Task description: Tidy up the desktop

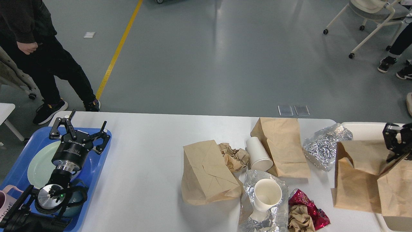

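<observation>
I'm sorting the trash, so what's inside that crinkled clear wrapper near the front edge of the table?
A white paper cup lies inside the clear wrapper, open mouth showing. The cup's base is covered by crinkled film.

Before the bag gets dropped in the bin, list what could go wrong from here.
1. The right hand pinches only the top edge of the brown bag, which hangs unfolded and low; it might slip or tear.
2. The bag hangs beside the foil wrapper and could brush or drag it.
3. Part of the bag is still over the desktop, so an early release may miss the bin.
</observation>
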Robot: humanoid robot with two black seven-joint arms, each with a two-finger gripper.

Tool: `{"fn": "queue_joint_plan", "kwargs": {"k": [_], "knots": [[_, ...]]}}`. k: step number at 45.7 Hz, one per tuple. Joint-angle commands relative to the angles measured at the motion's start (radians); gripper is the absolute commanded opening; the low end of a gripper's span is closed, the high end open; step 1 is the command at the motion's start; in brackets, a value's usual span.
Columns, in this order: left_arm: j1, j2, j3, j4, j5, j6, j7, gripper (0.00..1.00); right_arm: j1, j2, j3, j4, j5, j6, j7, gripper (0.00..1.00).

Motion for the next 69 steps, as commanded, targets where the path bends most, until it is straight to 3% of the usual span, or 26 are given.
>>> {"fn": "queue_joint_plan", "kwargs": {"k": [1,10,19,27,36,48,58,69], "knots": [[0.0,-0.001,0.001,0.0,0.0,0.0,0.0,0.97,0.051,0.005,0.002,0.055,0.0,-0.002,-0.003,0.0],[0.0,-0.001,0.001,0.0,0.0,0.0,0.0,0.97,0.05,-0.01,-0.019,0.034,-0.02,-0.037,-0.003,0.0],[0.0,0.001,0.001,0.0,0.0,0.0,0.0,0.97,-0.027,-0.087,-0.062,-0.066,-0.022,-0.19,0.0,0.0],[0.0,0.001,0.001,0.0,0.0,0.0,0.0,0.97,-0.378,-0.174,0.074,-0.338,-0.023,-0.331,0.003,0.0],[0.0,0.001,0.001,0.0,0.0,0.0,0.0,0.97,-0.823,-0.22,0.379,-0.691,-0.023,-0.367,0.004,0.0],[0.0,0.001,0.001,0.0,0.0,0.0,0.0,0.97,-1.332,-0.075,0.679,-1.147,-0.023,-0.454,0.009,0.0],[0.0,-0.001,0.001,0.002,0.0,0.0,0.0,0.97,-1.644,0.166,0.775,-1.514,-0.005,-0.528,0.075,0.0],[0.0,0.001,0.001,0.002,0.0,0.0,0.0,0.97,-1.751,0.3,0.789,-1.578,-0.005,-0.601,0.08,0.0]]}}
